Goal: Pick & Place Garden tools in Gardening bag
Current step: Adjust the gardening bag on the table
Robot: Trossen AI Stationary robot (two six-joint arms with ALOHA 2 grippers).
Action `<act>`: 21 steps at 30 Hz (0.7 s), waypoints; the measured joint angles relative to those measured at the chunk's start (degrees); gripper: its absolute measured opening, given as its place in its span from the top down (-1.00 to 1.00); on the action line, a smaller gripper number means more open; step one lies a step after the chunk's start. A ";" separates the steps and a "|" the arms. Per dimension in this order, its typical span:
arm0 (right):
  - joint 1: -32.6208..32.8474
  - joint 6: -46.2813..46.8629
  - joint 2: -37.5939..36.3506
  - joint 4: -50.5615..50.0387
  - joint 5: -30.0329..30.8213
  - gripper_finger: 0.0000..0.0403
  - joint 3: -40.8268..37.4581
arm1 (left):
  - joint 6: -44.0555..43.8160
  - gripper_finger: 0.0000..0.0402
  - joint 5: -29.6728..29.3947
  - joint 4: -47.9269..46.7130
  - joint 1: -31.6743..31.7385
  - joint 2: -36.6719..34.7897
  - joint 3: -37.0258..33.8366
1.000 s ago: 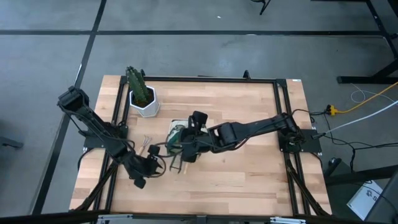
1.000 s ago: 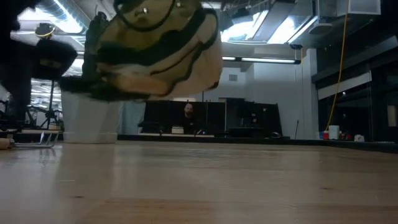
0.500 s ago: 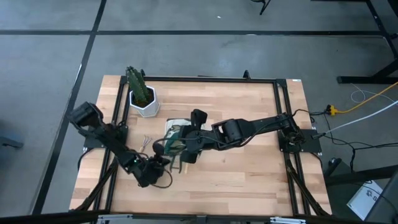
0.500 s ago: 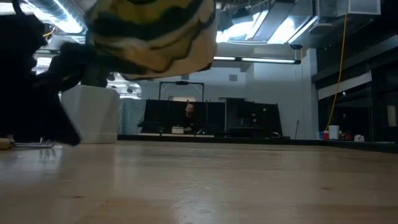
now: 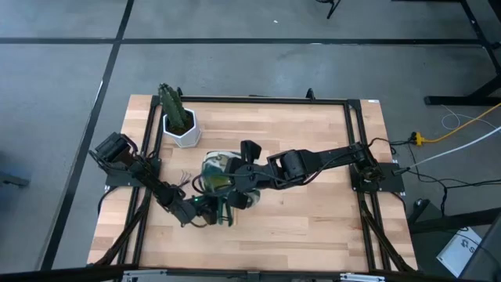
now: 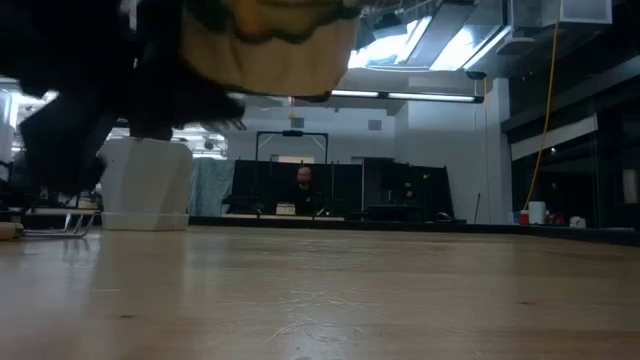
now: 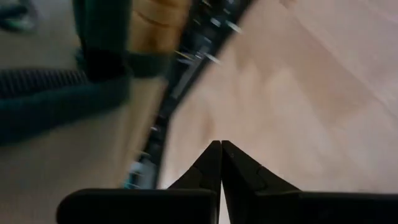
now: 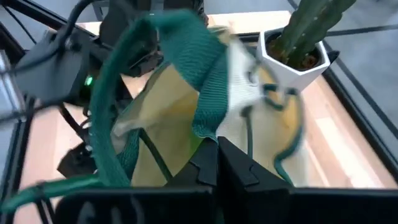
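Holding the gardening bag (image 5: 217, 174) by a green webbing loop handle (image 8: 202, 87), the right gripper (image 8: 216, 148) has its two dark fingers pinched together on the strap, as the right wrist view shows. The bag hangs clear of the table (image 5: 313, 227): in the low view its tan underside (image 6: 265, 50) sits above the wood with open space beneath it. From above, the bag lies near the middle of the table, slightly toward the left arm's side, its mouth showing green lining and a yellowish inner wall. What is inside cannot be made out; the right wrist view shows only tan fabric, green trim and a second loop.

The left gripper (image 5: 205, 210) is just beside the bag's near edge, low over the table. Its fingers (image 7: 208, 163) meet at the tips in the left wrist view, with nothing visible between them; green strap and tan fabric fill the left of the blurred area beyond, bare table top the right.

A wooden handle (image 5: 232, 213) pokes out near the bag's lower edge, close to the left gripper. A claw rake (image 5: 185, 179) with thin metal prongs lies on the table beside the bag, toward the left arm.

A white pot (image 5: 182, 129) holding a green cactus-like plant (image 5: 172, 106) stands apart from the bag, at the far left corner.

No writing or label is readable anywhere. A person (image 6: 303, 190) sits in the room behind the table.
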 joint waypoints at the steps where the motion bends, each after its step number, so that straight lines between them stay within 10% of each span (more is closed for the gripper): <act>1: 0.01 0.57 0.00 -0.08 0.00 1.00 0.00 | 2.80 0.99 -0.47 3.02 0.00 0.00 0.00; 21: -4.73 13.19 4.15 -4.49 -16.15 1.00 0.00 | 18.02 0.99 -6.17 30.43 -1.95 -0.15 0.02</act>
